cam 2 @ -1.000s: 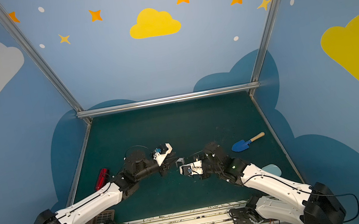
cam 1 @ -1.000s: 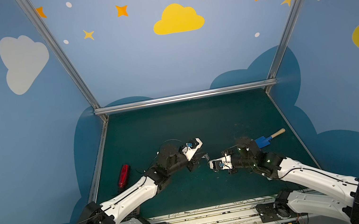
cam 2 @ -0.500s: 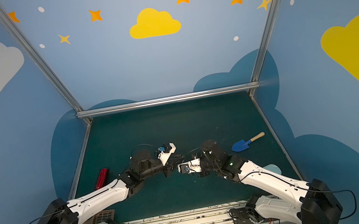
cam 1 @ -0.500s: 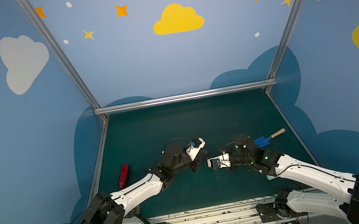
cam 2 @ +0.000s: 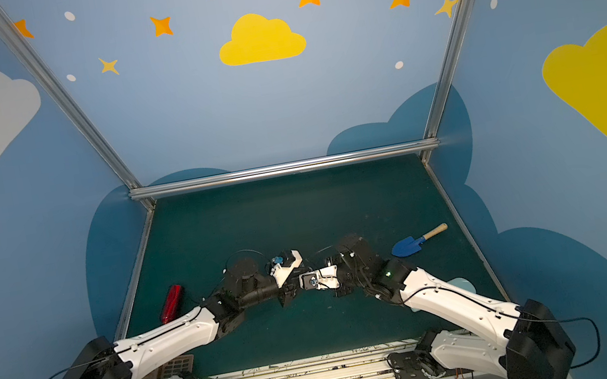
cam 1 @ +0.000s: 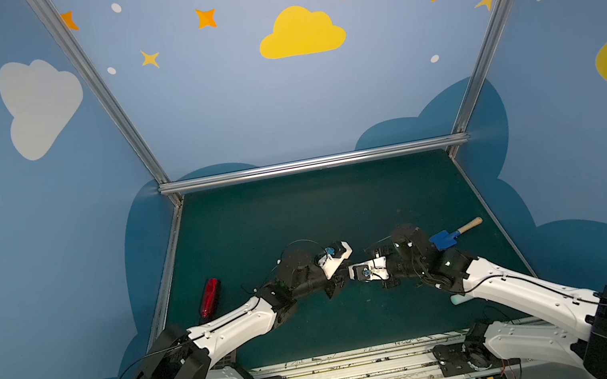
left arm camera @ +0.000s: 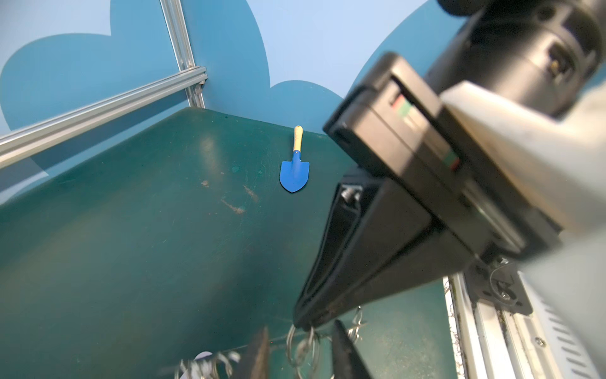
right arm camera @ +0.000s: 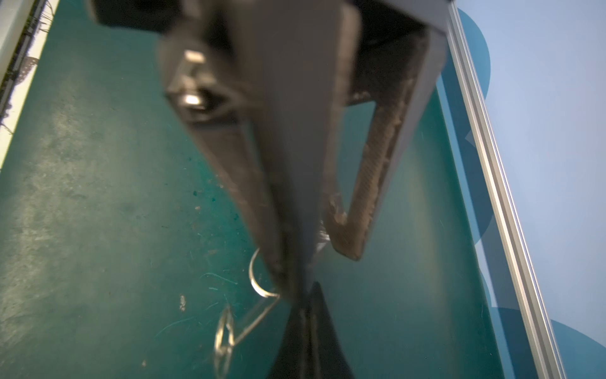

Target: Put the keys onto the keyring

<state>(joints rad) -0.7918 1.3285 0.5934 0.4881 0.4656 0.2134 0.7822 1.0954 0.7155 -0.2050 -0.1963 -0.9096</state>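
Over the middle of the dark green desk [cam 1: 299, 221], toward its front edge, the right end effector [left arm camera: 305, 319] is clamped on the flat grey half-moon keyring plate [right arm camera: 295, 147], with silver split rings [left arm camera: 301, 346] dangling at its tip. The left end effector [right arm camera: 313, 267] is partly open, its fingers either side of that plate. The small white-headed silver key [left arm camera: 203, 357] is only a blur beside it.

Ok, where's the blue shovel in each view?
Top view: blue shovel right of centre, beside the right arm.
Top view: shovel same place, clear of the arm.
Left wrist: shovel on the mat, handle toward the wall.
Right wrist: not in it.
Shared landmark: aluminium back rail.
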